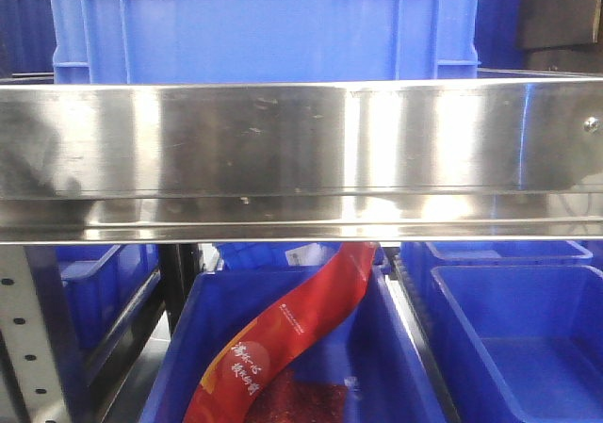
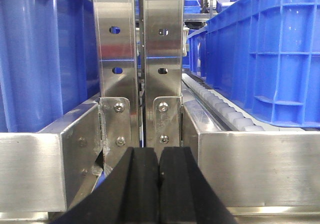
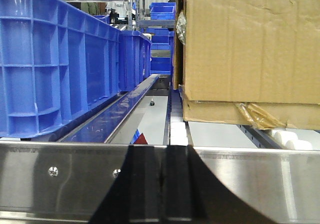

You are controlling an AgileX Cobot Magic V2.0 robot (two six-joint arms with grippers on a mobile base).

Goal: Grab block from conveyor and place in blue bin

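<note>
Dead ahead at 12 o'clock both wrist cams are staring at steel rail, and no block is showing in any view, so its bearing and long axis can't be called. Left gripper [image 2: 159, 184] is sitting with its black pads pressed together, holding nothing, nose up against the twin perforated uprights [image 2: 137, 44]. Right gripper [image 3: 161, 184] is looking closed and empty too, facing a steel crossbar [image 3: 250, 179] with a cardboard box [image 3: 250, 49] at 1 o'clock. No dark belt is visible; only white rollers [image 2: 220, 107] at 2 o'clock of the left gripper. Blue bin [image 1: 513, 338] is sitting open at 5 o'clock in the front view, under the steel rail [image 1: 301, 140]; its neighbour is holding a red pouch [image 1: 292, 329]. Neither arm is looking nearer; my read is both are waiting
</note>
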